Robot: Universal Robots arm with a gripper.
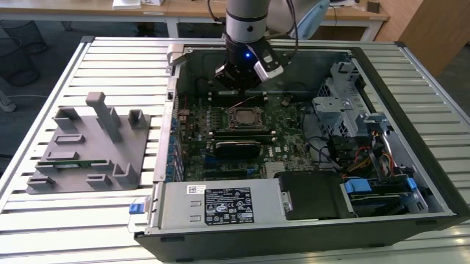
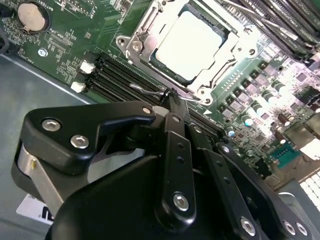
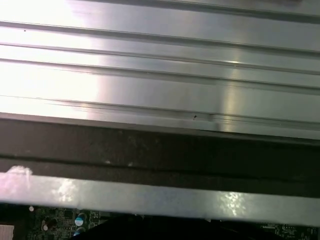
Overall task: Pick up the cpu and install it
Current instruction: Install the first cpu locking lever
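Cpu (image 2: 187, 45) already seated in socket (image 2: 137, 47) on motherboard (image 1: 283, 118); gripper (image 2: 172, 95) above socket edge, fingers together, holding nothing; install looks near done

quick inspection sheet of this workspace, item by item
surface: slatted metal table, open computer case lying on it
job's things: cpu sits in the motherboard socket, frame open
clutter: grey fixture tray on the exterior view's left, a green memory stick in it
pincer: pincer shut, holding nothing, above the memory slots beside the socket
cables: coloured wire bundle near the drive bays
surroundings: wooden desks behind
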